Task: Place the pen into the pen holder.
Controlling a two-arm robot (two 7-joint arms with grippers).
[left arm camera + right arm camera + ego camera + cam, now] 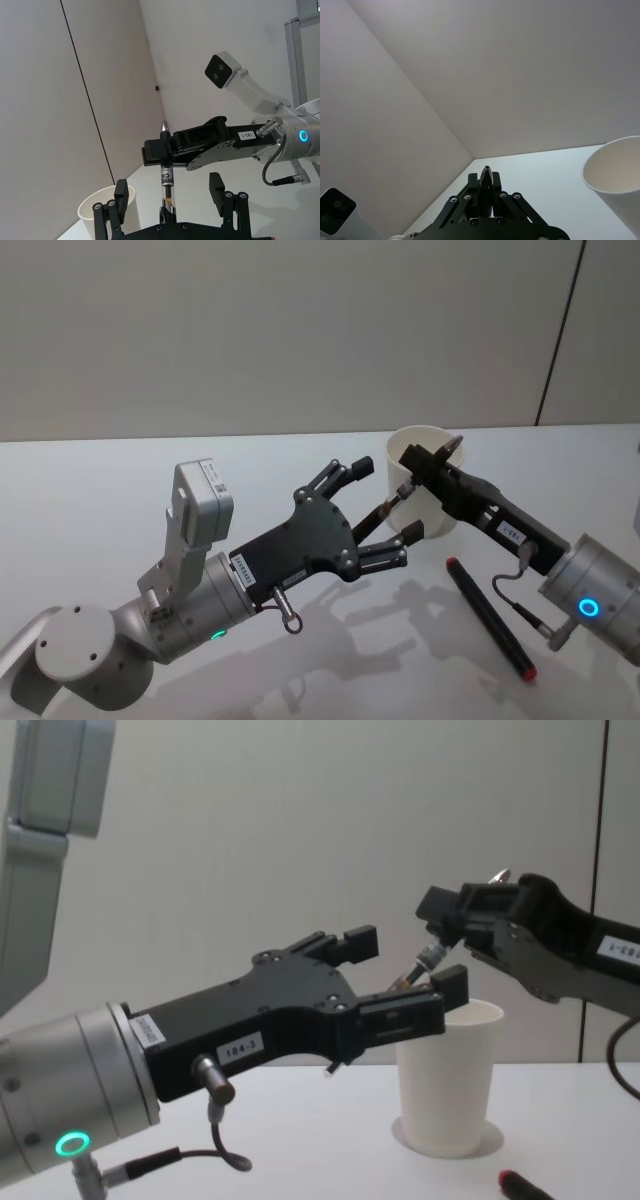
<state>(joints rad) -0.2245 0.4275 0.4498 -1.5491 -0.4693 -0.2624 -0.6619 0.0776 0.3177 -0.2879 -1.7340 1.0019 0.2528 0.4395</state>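
My right gripper (pixel 422 462) is shut on the pen (pixel 392 498), a clear-barrelled one held aslant above the table with its tip up. The pen's lower end reaches between the fingers of my left gripper (pixel 380 512), which stands open around it. In the left wrist view the pen (pixel 168 172) stands between my left fingers (pixel 121 192), with the right gripper (pixel 161 149) clamped higher up. The pen holder (pixel 440 502), a white paper cup, stands upright just behind both grippers. The chest view shows the pen holder (pixel 445 1090) below the pen (pixel 418 968).
A second, dark pen with red ends (pixel 490 615) lies on the white table (pixel 100 490) to the right of the cup, under my right arm. A grey wall rises behind the table.
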